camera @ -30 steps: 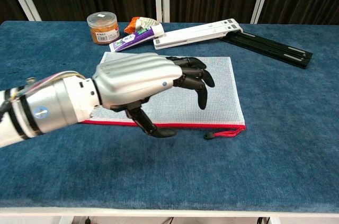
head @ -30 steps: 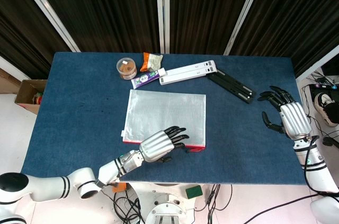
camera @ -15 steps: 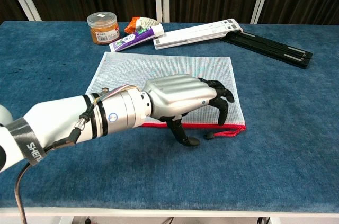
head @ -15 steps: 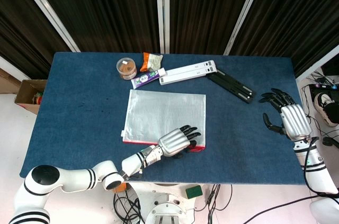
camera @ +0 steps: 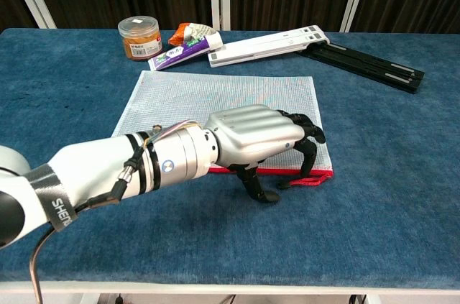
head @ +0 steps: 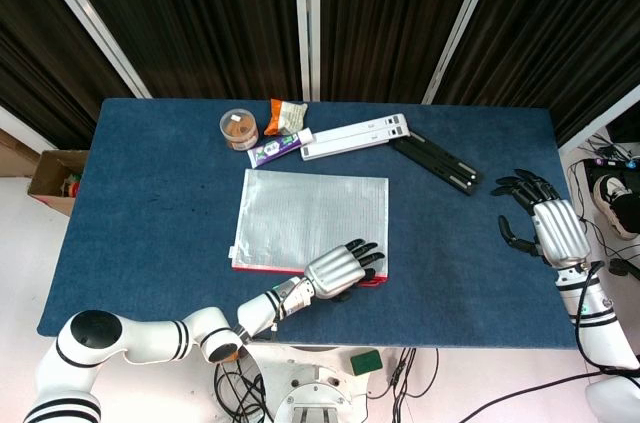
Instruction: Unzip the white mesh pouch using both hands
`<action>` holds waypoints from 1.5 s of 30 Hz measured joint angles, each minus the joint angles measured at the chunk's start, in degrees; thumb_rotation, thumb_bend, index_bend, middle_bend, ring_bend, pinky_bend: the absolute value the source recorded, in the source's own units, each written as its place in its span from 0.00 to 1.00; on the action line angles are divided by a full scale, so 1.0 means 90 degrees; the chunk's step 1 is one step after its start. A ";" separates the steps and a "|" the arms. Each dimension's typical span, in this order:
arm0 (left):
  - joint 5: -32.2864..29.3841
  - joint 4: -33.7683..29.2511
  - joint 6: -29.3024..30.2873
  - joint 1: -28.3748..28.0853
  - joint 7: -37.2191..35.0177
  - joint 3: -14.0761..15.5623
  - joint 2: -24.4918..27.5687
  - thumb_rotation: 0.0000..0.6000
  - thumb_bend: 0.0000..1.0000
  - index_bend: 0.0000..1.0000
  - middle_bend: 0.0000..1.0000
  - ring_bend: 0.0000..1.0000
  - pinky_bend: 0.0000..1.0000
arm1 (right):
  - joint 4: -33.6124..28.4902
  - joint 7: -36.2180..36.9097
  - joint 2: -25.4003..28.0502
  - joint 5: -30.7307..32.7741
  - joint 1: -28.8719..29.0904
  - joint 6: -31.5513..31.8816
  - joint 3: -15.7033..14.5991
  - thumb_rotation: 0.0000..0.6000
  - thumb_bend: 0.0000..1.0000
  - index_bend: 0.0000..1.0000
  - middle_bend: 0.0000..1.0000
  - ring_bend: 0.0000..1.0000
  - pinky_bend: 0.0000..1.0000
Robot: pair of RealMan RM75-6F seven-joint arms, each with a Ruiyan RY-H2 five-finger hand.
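Item: white mesh pouch point(head: 312, 219), lying flat near the middle of the blue counter point(head: 150, 203), its red zipper edge point(camera: 316, 172) facing the robot and the red pull tab point(camera: 298, 182) at the right near corner. We place the left hand point(camera: 260, 139) over that corner, fingers curled downward with fingertips point(camera: 309, 167) at the zipper edge and the thumb on the counter just beside the tab; we cannot tell whether it actually pinches anything, though it appears to hold nothing. The right hand point(head: 548, 223) hovers well apart at the counter's right edge, fingers spread, empty. Step in hand, as we judge it: approach, with the zipper not yet opened. The next move calls for one hand pinning the pouch and the other taking the tab, then drawing it along the red edge.
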 measured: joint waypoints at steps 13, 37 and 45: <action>-0.0320 0.0109 -0.0028 -0.0154 0.0450 0.0049 -0.0142 1.00 0.31 0.46 0.09 0.00 0.12 | 0.0110 0.0220 -0.0011 0.0014 -0.0077 0.0036 0.0014 1.00 0.48 0.36 0.26 0.11 0.21; -0.0104 0.0409 0.1100 0.0037 0.0758 0.0300 -0.0280 1.00 0.49 0.64 0.16 0.01 0.13 | 0.0135 0.0421 -0.0010 -0.0056 -0.0106 -0.0078 -0.0036 1.00 0.48 0.35 0.26 0.11 0.21; 0.0128 -0.0325 0.2471 0.0599 0.0435 0.0195 0.0085 1.00 0.49 0.65 0.16 0.01 0.13 | -0.0026 0.0295 0.0049 -0.0297 0.0103 -0.0324 -0.0099 1.00 0.48 0.36 0.31 0.15 0.30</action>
